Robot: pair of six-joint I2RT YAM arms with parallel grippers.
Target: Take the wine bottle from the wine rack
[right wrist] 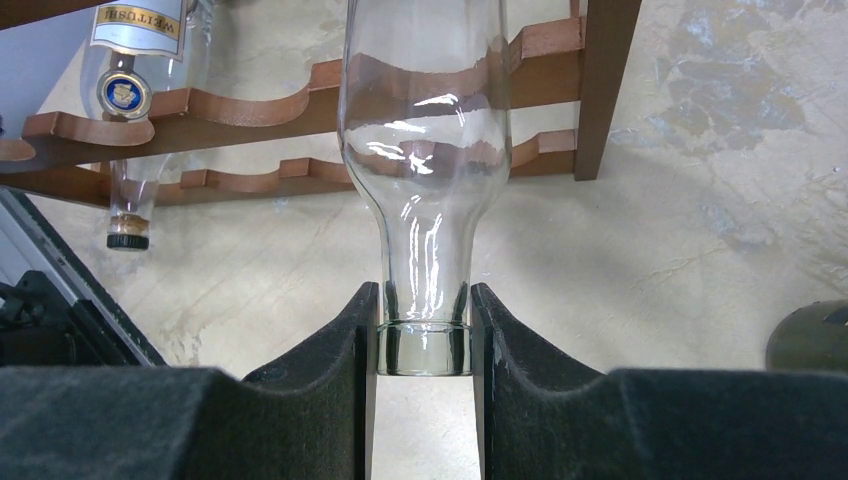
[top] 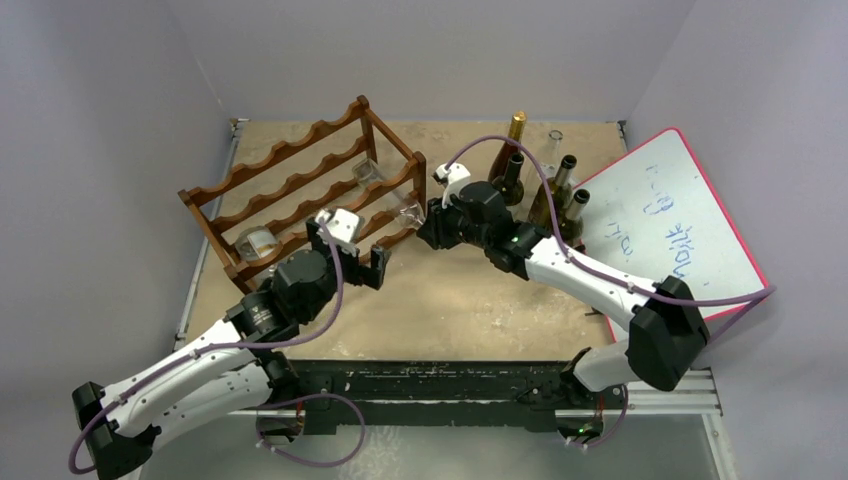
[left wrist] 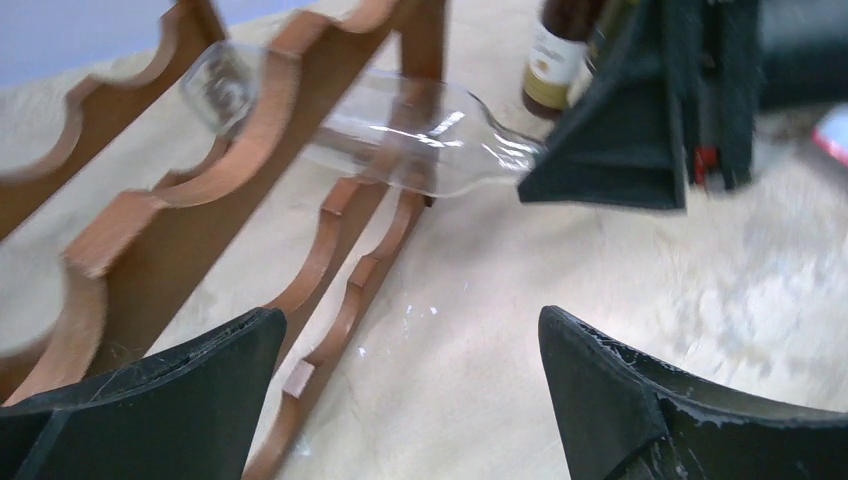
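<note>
Okay, the right gripper [right wrist: 423, 305] was pinching the wine bottle [right wrist: 425, 150] at the neck, just above the lip. Its two black fingers [right wrist: 330, 360] pressed against the glass on either side, with no gap showing in the right wrist view. The wine bottle was clear glass and lay on its side in the wine rack [top: 300, 190]. Its body rested across the scalloped rails at the rack end nearest the right arm, beside a corner post, and its neck stuck out past the front rail toward the gripper. Which tier it sat on I could not tell for sure; at least one rail showed below it. The bottle was not lifted out, and the glass was touching the rail in the left wrist view [left wrist: 400, 130]. The left gripper [top: 348, 258] hovered in front of the rack near its middle, jaws spread wide and holding nothing. It was near the bottle's neck but apart from it, and apart from the right gripper too. A labelled bottle [top: 258, 243], also clear, lay in the rack toward its other end, low down. A group of standing bottles [top: 540, 180] stood beyond the rack's end on the right arm's side, behind the right gripper. A whiteboard [top: 670, 220] lay further out past them. The rack stood on a worn tan table [top: 450, 290].
</note>
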